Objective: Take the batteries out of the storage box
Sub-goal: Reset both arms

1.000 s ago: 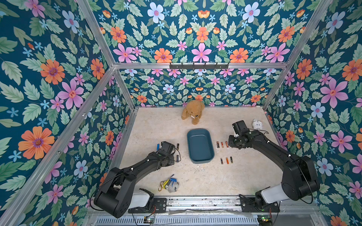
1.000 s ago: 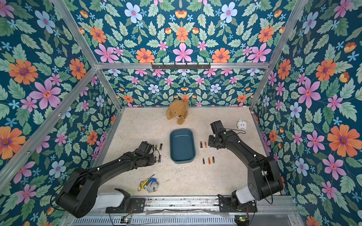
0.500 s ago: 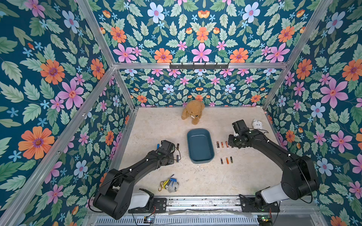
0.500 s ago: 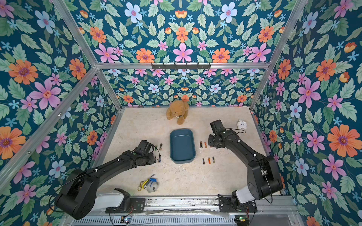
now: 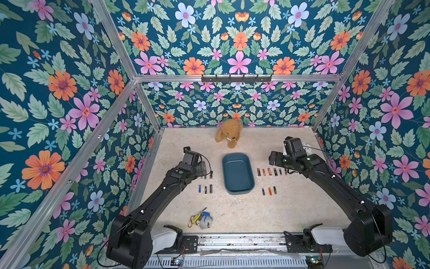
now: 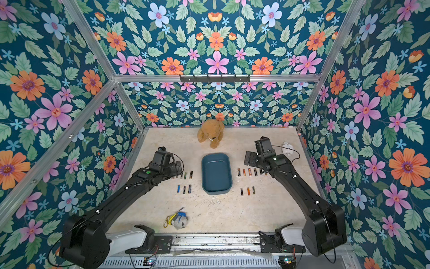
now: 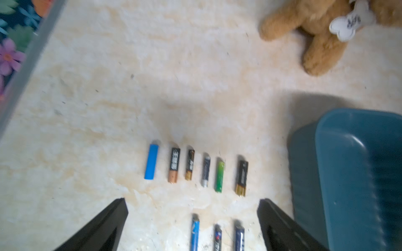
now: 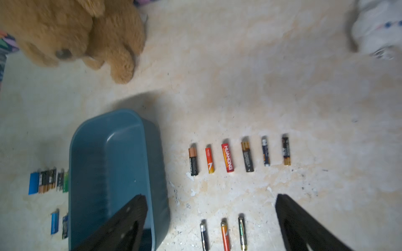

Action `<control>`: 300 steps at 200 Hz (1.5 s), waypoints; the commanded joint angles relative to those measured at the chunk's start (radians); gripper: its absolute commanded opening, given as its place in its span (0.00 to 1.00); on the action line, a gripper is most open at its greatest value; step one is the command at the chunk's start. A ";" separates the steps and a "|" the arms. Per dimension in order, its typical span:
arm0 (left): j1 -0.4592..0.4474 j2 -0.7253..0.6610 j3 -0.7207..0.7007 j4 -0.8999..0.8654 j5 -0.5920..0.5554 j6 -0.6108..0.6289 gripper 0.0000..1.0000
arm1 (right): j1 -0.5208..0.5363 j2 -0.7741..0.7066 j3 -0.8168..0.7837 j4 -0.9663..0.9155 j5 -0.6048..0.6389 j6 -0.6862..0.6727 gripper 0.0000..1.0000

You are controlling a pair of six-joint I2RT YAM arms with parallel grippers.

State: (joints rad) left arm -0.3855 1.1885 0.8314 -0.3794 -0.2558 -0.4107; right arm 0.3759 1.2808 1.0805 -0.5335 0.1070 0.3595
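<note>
The teal storage box [image 5: 237, 173] [image 6: 216, 173] lies in the middle of the table with nothing in it. The batteries lie on the table in two rows on each side of it: left rows [image 5: 210, 174] [image 5: 205, 189], right rows [image 5: 271, 171] [image 5: 268, 191]. My left gripper [image 5: 201, 167] [image 7: 192, 201] hangs open above the left rows, holding nothing; three cells [image 7: 217, 236] show between its fingers. My right gripper [image 5: 273, 158] [image 8: 211, 197] hangs open above the right rows [image 8: 227, 157], also holding nothing, one finger over the box's wall [image 8: 152, 173].
A brown teddy bear [image 5: 229, 135] sits behind the box. A small white toy [image 5: 307, 148] lies at the back right, just behind my right arm. A keychain bundle with a yellow carabiner [image 5: 201, 220] lies near the front edge. Floral walls close in three sides.
Both grippers have gone from nearly shut to wide open and have risen from the battery rows. The batteries and the box have not moved.
</note>
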 commanded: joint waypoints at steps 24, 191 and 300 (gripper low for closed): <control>0.031 -0.217 -0.338 0.677 -0.350 0.321 1.00 | -0.100 -0.303 -0.363 0.428 0.291 -0.020 0.99; 0.292 0.414 -0.664 1.834 -0.037 0.411 1.00 | -0.229 -0.129 -0.837 1.444 0.410 -0.269 0.99; 0.306 0.415 -0.566 1.646 -0.047 0.397 1.00 | -0.363 0.174 -1.026 2.035 0.236 -0.279 1.00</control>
State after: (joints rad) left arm -0.0807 1.6043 0.2623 1.2640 -0.3050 -0.0032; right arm 0.0280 1.4464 0.0341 1.4448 0.3885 0.0483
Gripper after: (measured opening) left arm 0.996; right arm 0.994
